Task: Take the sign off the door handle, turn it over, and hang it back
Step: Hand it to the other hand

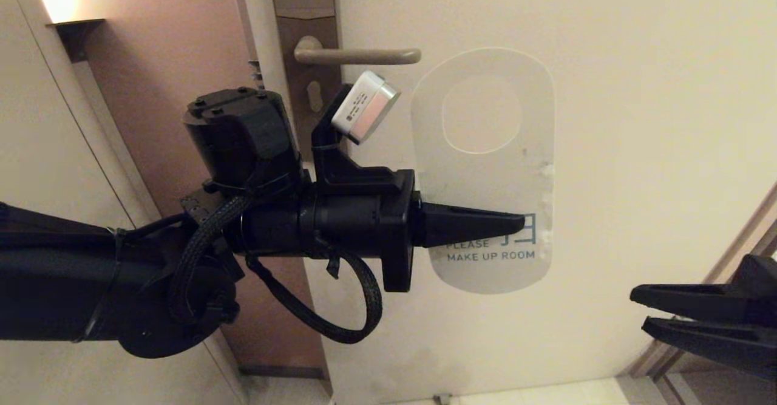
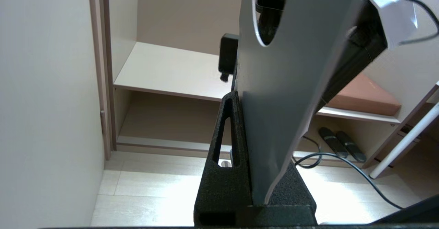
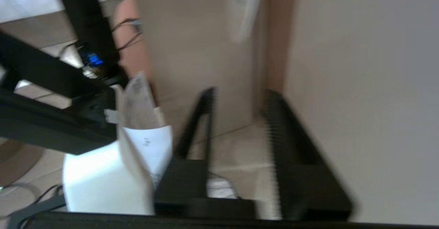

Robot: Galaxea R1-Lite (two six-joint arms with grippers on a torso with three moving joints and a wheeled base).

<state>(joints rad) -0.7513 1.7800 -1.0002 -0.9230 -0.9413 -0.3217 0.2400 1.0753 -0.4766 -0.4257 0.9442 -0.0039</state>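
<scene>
The right gripper (image 3: 240,143) is seen with its two black fingers (image 3: 291,146) parted, a gap of pale floor showing between them and nothing held. A plain light wall (image 3: 370,84) is seen close beside one finger. Black frame bars (image 3: 44,119) and a white curved object (image 3: 109,174) are seen beyond the other finger.

The sign (image 1: 485,174) hangs free of the door handle (image 1: 358,56), just below and to the right of its rounded end, in front of the door (image 1: 637,150), pinched at its lower part by the left gripper (image 1: 516,226), with the right gripper (image 1: 643,311) well apart near the door's lower right.
</scene>
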